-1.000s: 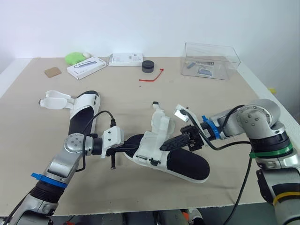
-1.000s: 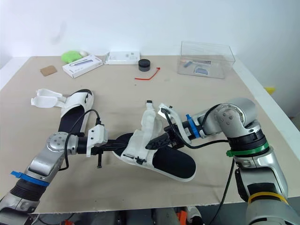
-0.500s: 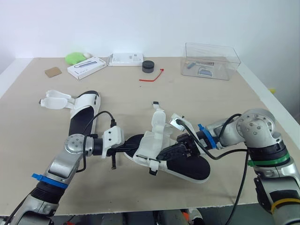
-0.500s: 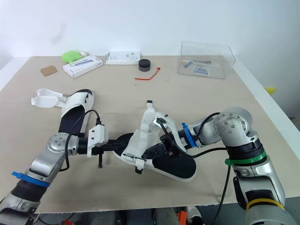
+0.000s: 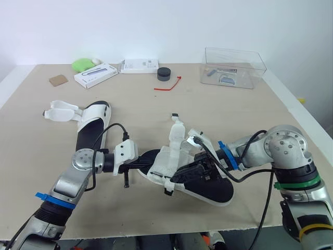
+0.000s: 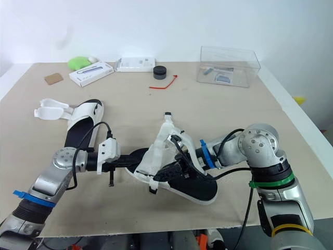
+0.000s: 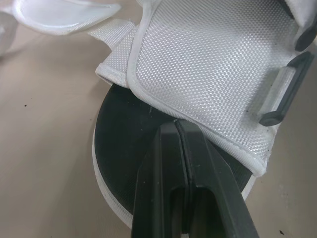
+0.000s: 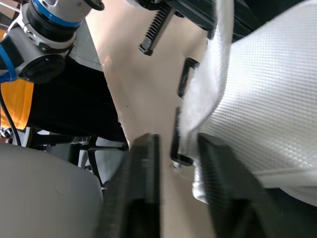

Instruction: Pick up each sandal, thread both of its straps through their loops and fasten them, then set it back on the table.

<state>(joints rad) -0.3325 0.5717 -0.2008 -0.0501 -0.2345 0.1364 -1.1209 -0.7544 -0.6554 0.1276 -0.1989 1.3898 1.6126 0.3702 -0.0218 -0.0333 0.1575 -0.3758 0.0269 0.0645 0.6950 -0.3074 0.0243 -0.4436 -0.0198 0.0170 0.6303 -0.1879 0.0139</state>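
The near sandal (image 5: 207, 186), black-soled with white straps (image 5: 174, 151), lies at the table's front centre. My left gripper (image 5: 141, 165) rests shut on top of its black sole (image 7: 124, 144), just under the white mesh strap (image 7: 208, 64). From the right, my right gripper (image 5: 181, 176) reaches low across the sandal; its fingers (image 8: 144, 183) stand open, with the strap's edge and a black loop (image 8: 175, 136) between them. The second sandal (image 5: 92, 127) lies flat at the left, its straps (image 5: 62, 111) spread open.
Along the back of the table sit a clear plastic box (image 5: 234, 67), a black round puck (image 5: 164, 73), a red tie (image 5: 169, 85), two white boxes (image 5: 95, 75) (image 5: 139, 65), a green object (image 5: 82, 64) and a brown square (image 5: 59, 80).
My right gripper has moved left and down along the near sandal, from beside the upright strap to the sandal's near side. The strap has leaned over slightly. My left arm has stayed put.
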